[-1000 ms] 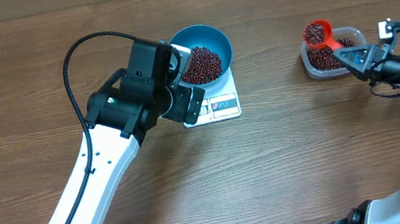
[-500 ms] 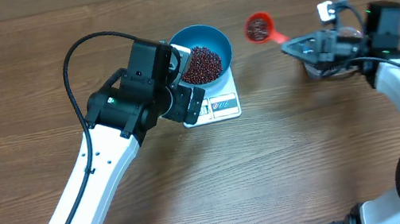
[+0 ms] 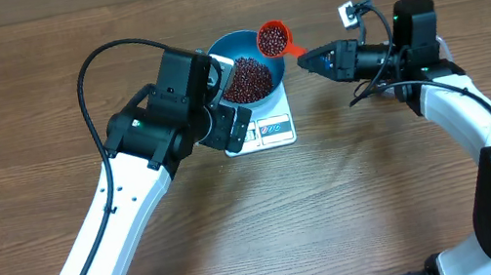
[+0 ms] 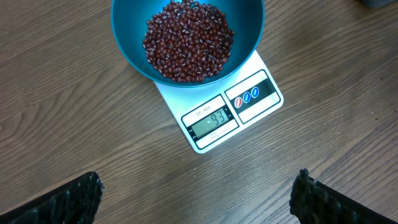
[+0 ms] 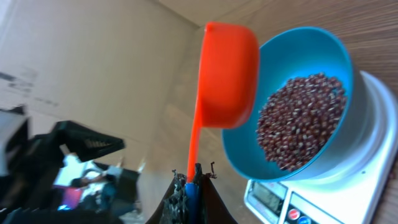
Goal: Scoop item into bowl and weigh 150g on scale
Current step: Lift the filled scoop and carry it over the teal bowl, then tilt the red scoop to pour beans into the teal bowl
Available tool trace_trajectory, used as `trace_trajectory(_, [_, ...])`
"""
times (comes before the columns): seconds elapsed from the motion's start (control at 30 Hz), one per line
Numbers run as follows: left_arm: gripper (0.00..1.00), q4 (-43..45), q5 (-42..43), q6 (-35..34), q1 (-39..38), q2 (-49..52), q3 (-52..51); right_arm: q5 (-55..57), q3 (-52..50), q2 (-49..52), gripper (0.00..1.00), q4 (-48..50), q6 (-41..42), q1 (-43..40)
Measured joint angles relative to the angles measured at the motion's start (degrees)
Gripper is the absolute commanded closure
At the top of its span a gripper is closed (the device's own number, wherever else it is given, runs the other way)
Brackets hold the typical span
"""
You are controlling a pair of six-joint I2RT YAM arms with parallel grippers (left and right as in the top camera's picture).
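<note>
Upper centre of the overhead view: right gripper (image 3: 310, 56) clamped on the orange plastic scoop (image 3: 271, 39), with the scoop's cup at the bowl's upper-right rim.

At the bottom of the right wrist view I see its fingers pressed together on the end of the thin handle, and the cup's underside faces that camera, just left of the round deep blue bowl (image 4: 124, 37). The cup holds beans. The small dark red-brown beans (image 4: 186, 40) lie heaped inside the bowl, which sits on the upper end of the flat white rectangular kitchen scale (image 4: 249, 102); the scale's display shows 93. Left gripper (image 4: 196, 202) hovers with its jaws wide apart, one finger in each lower corner of its own view, over the brown wooden table (image 3: 382, 185) just below the scale.
</note>
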Motion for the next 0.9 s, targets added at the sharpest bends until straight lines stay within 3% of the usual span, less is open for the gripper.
trace_trajectory(0.4, [0.00,0.0,0.0,0.0,0.0,0.0,0.0,11.9,0.0,0.0,0.96,-0.1,-9.5,5.6])
trace_trajectory(0.9, [0.00,0.0,0.0,0.0,0.0,0.0,0.0,33.2,0.0,0.0,0.96,-6.7,-39.0,13.1])
